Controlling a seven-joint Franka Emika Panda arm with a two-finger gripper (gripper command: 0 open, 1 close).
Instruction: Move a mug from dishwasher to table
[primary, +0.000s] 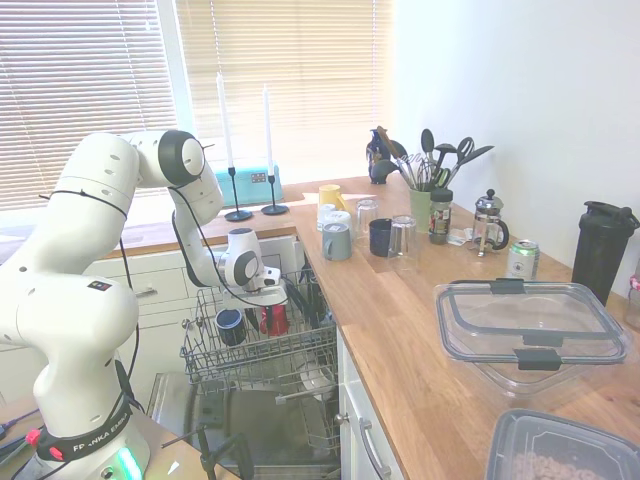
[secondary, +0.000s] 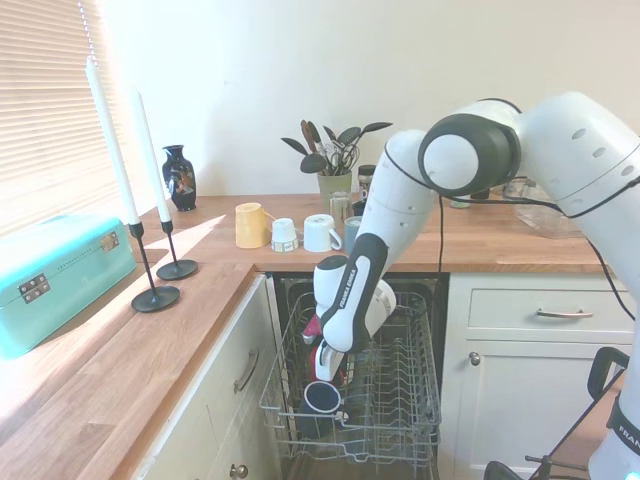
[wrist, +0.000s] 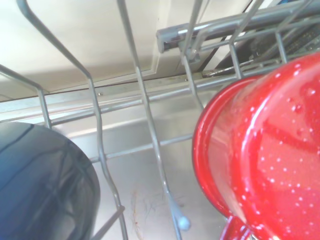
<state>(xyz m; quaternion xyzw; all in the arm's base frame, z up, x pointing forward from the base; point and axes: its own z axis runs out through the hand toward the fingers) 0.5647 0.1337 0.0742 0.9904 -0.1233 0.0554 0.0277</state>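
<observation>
**Red mug in the dishwasher rack, gripper down upon it**

The small glossy red ceramic mug (primary: 274, 319) sits in the pull-out grey wire rack (primary: 262, 352) of the open dishwasher (primary: 255, 400), below the edge of the long light-brown wooden butcher-block table (primary: 400, 330). In the second exterior view the mug (secondary: 328, 362) shows only partly beneath the arm's wrist. From close by, the wrist view shows its red wall (wrist: 265, 150) speckled with fine pale dots, with the rack's grey wires running past it.

The white arm's two-finger gripper (primary: 270, 305) is lowered into the rack right at the mug. The fingers are hidden behind the wrist body and the mug in both exterior views, so I cannot tell how far apart they stand or whether they hold the mug.

Just beside the red mug in the same rack lies a dark blue mug with a pale rim (primary: 230, 326), its mouth facing outward (secondary: 322, 397); its dark rounded side fills a corner of the wrist view (wrist: 45, 185).

On the table well apart from the rack stand a grey-blue mug (primary: 336, 241), a yellow cup (secondary: 250, 225) and two white candles in black holders (primary: 250, 150).
</observation>
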